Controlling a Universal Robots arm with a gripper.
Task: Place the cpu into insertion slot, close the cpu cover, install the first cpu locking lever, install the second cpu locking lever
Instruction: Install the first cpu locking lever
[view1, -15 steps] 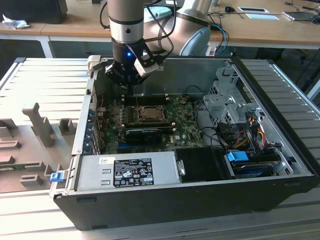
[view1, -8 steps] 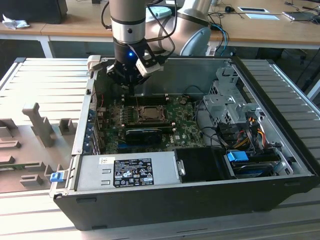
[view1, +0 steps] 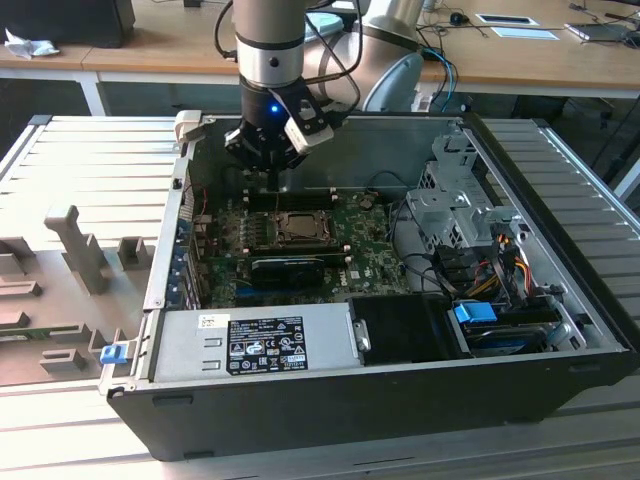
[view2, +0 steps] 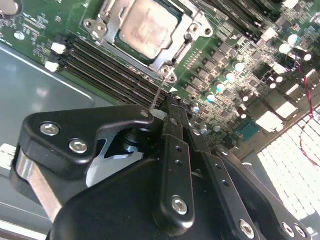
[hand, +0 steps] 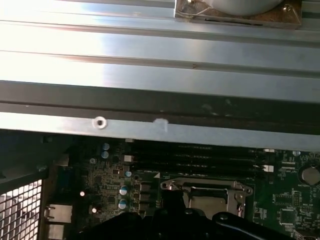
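The cpu (view2: 147, 25) lies pale and silvery in the insertion slot (view1: 297, 228) on the green motherboard. The cpu cover (view2: 186, 40) is down flat around it as a metal frame, also seen in the first wrist view as the cpu cover (hand: 205, 186). A thin wire locking lever (view2: 159, 90) runs from the socket's corner up to my fingertips. My gripper (view2: 170, 107) is shut, its tips right at the lever's free end. In the exterior view my gripper (view1: 277, 178) hangs just behind the socket, inside the open computer case.
Black memory slots (view2: 105, 65) run beside the socket. A long black card (view1: 290, 265) lies in front of it. The power supply (view1: 260, 340) fills the case front, and a drive cage (view1: 460, 210) with cables (view1: 500, 260) stands at the exterior view's right. Grey fixtures (view1: 75, 245) sit outside the case.
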